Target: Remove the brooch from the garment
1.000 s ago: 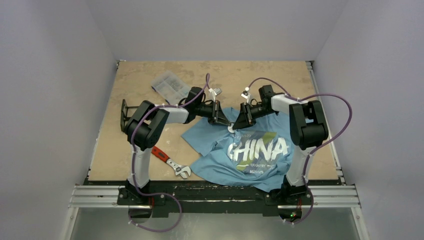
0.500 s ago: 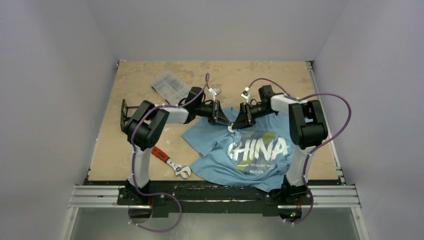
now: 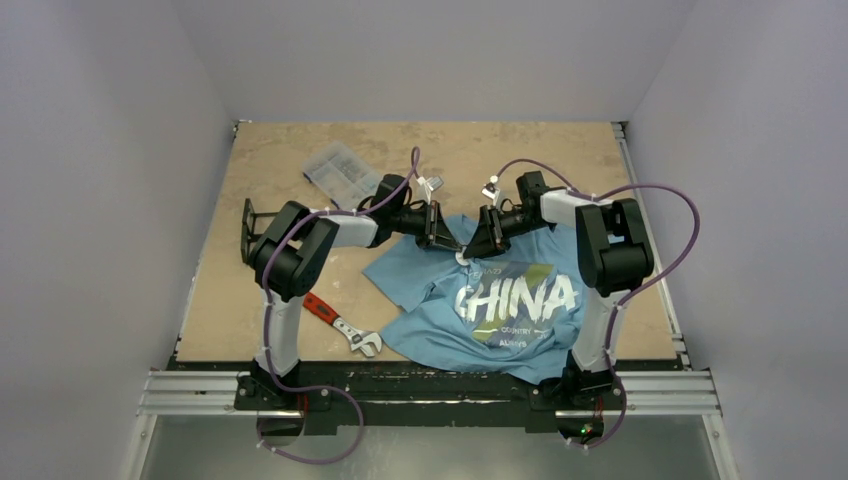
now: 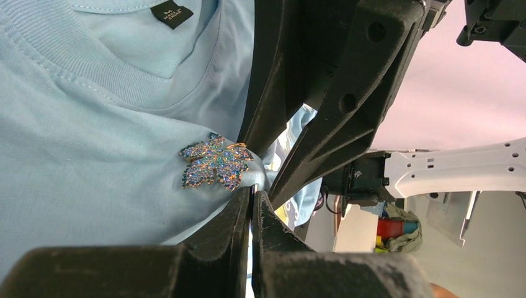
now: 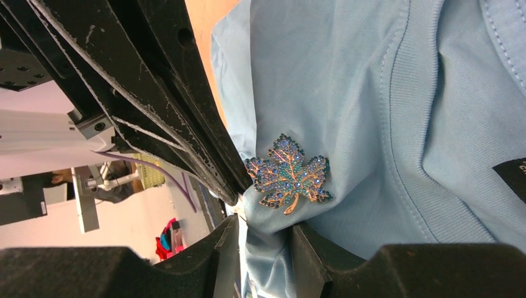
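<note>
Now left gripper (image 4: 253,197) pinches the T-shirt (image 4: 93,143) beside the maple-leaf brooch (image 4: 214,162), right gripper (image 5: 263,233) is part open around a thicker fold; hold fabric taut, ease the brooch off.

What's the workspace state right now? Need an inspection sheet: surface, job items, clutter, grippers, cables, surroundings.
Surface: tan table top, flat, mottled.
Job's things: light blue T-shirt, crumpled, near right. The maple-leaf brooch is pinned to it below the collar.
Clutter: red-handled adjustable wrench near left, clear parts box far left.
Grippers: left gripper shut on a T-shirt fold beside the brooch. The right gripper is part open around bunched fabric just under it.
Cables: purple cables loop off both arms, off the shirt.
Surroundings: plain walls on three sides, metal rail at near edge.
</note>
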Robot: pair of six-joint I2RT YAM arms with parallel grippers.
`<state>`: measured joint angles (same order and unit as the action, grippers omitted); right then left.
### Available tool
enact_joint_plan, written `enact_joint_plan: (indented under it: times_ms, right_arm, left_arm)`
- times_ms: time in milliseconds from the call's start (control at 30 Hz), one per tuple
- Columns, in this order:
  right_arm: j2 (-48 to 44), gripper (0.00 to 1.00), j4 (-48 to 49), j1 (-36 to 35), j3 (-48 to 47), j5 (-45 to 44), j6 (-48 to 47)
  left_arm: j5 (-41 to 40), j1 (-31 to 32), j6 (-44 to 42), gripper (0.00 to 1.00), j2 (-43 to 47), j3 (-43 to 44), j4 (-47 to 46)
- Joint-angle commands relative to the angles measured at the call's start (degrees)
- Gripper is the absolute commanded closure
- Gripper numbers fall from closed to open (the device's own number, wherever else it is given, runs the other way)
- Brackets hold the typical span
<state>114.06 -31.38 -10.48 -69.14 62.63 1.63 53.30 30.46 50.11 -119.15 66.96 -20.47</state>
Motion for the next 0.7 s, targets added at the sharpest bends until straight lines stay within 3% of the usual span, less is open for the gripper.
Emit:
enact_joint_plan:
  times_ms: [0,667]
  right_arm:
    - [-0.16,0.62,1.66,-0.25,-1.28,2.08,1.36]
    - [0.86,0.76,-0.03,-2.06,-1.88,-3.83,-0.10]
  left_arm:
    - [-0.37,0.37,-1.87,1.00,1.31,0.80,-1.24]
    - [-0.22,0.47,-0.28,1.00,1.38,1.17,-2.12]
